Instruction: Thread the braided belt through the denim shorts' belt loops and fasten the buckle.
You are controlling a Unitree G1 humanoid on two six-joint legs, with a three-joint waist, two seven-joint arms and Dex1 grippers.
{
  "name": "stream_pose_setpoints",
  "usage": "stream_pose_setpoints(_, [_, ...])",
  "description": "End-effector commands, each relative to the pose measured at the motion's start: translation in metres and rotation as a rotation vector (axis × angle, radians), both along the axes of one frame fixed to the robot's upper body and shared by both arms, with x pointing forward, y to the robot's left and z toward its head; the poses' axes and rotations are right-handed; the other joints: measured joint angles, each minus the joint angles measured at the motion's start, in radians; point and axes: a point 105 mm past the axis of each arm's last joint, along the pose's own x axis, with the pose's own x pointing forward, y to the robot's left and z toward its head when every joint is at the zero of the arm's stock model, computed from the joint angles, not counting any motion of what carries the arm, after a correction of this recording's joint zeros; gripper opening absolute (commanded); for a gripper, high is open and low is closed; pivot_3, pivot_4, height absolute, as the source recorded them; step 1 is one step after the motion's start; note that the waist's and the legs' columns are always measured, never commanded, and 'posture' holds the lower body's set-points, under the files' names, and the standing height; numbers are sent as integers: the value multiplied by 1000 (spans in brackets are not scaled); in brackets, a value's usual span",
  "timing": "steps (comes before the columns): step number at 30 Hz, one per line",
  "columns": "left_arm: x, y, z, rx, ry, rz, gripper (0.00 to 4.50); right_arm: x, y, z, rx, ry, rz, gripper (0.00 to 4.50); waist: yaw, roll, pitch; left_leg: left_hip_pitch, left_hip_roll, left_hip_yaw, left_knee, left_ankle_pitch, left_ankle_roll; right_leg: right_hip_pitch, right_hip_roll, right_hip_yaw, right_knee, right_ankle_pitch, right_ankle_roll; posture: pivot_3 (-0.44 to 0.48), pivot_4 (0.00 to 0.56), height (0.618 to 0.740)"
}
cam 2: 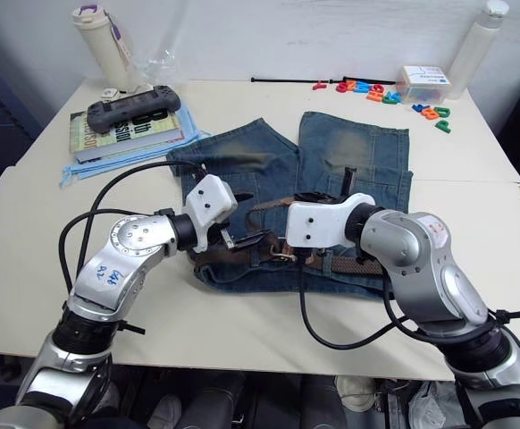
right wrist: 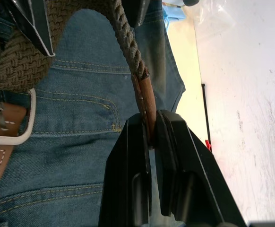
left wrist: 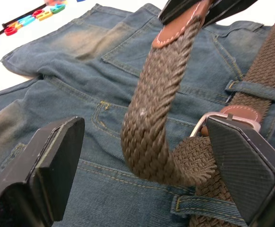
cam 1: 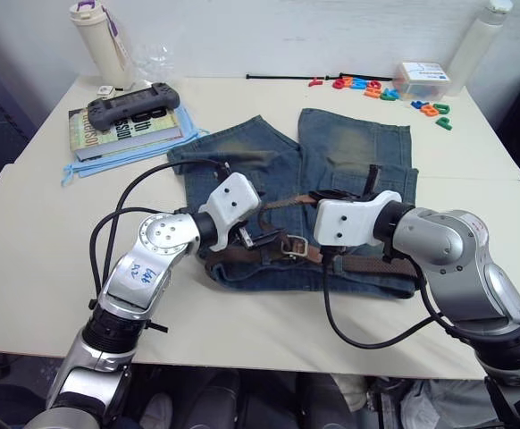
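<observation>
Pinching the leather tip of the braided belt (right wrist: 128, 47), your right gripper (right wrist: 150, 135) lifts it just above the buckle (cam 1: 296, 245). Your left gripper (left wrist: 142, 156) waits released around the loop, ready to steady the feed on the denim shorts (cam 1: 349, 152).

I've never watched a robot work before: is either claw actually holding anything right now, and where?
Yes. The right gripper pinches the braided belt by its leather tip. The left gripper is open around the belt's loop, holding nothing.
</observation>
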Motion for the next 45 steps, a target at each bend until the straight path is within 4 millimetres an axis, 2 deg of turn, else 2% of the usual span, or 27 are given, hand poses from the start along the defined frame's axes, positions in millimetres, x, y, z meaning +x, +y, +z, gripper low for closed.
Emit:
stream_pose_setpoints(1, [-7,-6,9,-9,-49,-15,2846,-4,3,10,6,-44,14,0,0,0,0,0,0,0,0,0,0,0,0,0,0,0,0,0,150,655])
stream_pose_setpoints(6, [-10,-8,9,-21,-41,-15,672,-5,3,10,8,-44,16,0,0,0,0,0,0,0,0,0,0,0,0,0,0,0,0,0,150,655])
stream_pose_setpoints(8, [-8,-7,9,-28,-34,-3,43,-6,4,10,13,-43,22,0,0,0,0,0,0,0,0,0,0,0,0,0,0,0,0,0,150,655])
stream_pose_setpoints(11, [-4,-5,9,-62,-9,21,43,-8,8,11,26,-39,40,0,0,0,0,0,0,0,0,0,0,0,0,0,0,0,0,0,150,655])
stream_pose_setpoints(18, [-1,-4,7,-304,143,46,43,-11,15,19,150,-26,40,0,0,0,0,0,0,0,0,0,0,0,0,0,0,0,0,0,150,655])
stream_pose_setpoints(19, [-1,-4,7,-343,164,46,0,-10,12,23,206,-16,15,853,-1,0,0,0,0,0,0,0,0,0,0,0,0,0,0,0,150,655])
stream_pose_setpoints(23, [-2,-4,7,-426,216,51,0,-8,0,28,351,53,-62,2375,1,0,0,0,0,0,0,0,0,0,0,0,0,0,0,0,150,655])
stream_pose_setpoints(24, [-2,-4,6,-440,224,51,0,-7,-5,26,392,91,-90,2703,1,0,0,0,0,0,0,0,0,1,0,-1,0,0,0,0,150,655])
stream_pose_setpoints(25, [-2,-3,6,-451,229,47,0,-6,-10,25,430,123,-120,3294,1,0,0,0,0,0,0,0,0,1,0,-1,0,0,0,0,150,655])
stream_pose_setpoints(28, [-4,-2,6,-483,241,42,0,-6,-16,13,601,279,-182,4339,0,0,0,1,0,0,0,0,0,1,0,0,0,0,0,0,150,655])
stream_pose_setpoints(35, [-9,5,6,-539,263,37,0,-14,-4,-25,712,511,-217,4339,-2,0,0,2,0,0,0,0,0,1,0,0,0,0,0,0,150,655])
stream_pose_setpoints(36, [-9,7,6,-542,266,40,0,-14,-3,-26,724,522,-221,4120,-2,0,0,2,0,0,-1,0,0,1,0,0,0,0,0,0,150,655])
stream_pose_setpoints(38, [-10,10,5,-544,271,51,0,-16,-2,-29,737,545,-226,3563,-2,0,0,2,0,0,0,0,-1,1,0,1,1,0,0,0,150,655])
stream_pose_setpoints(39, [-10,11,5,-543,272,54,0,-17,-2,-32,740,558,-233,2941,-2,0,0,2,0,0,0,0,-1,1,0,1,1,0,0,0,150,655])
stream_pose_setpoints(40, [-10,12,5,-542,272,55,0,-17,-2,-33,742,567,-238,2760,-2,0,0,2,0,0,0,0,-1,1,0,1,1,0,0,0,150,655])
stream_pose_setpoints(42, [-10,13,5,-538,273,57,0,-18,-4,-38,733,576,-254,1990,-1,0,0,2,0,0,0,0,-1,1,0,1,1,0,-1,0,150,655])
stream_pose_setpoints(45, [-10,12,4,-528,279,57,0,-18,-8,-45,718,582,-288,546,-1,0,0,2,0,0,0,0,-1,1,0,1,1,0,-1,0,150,655])
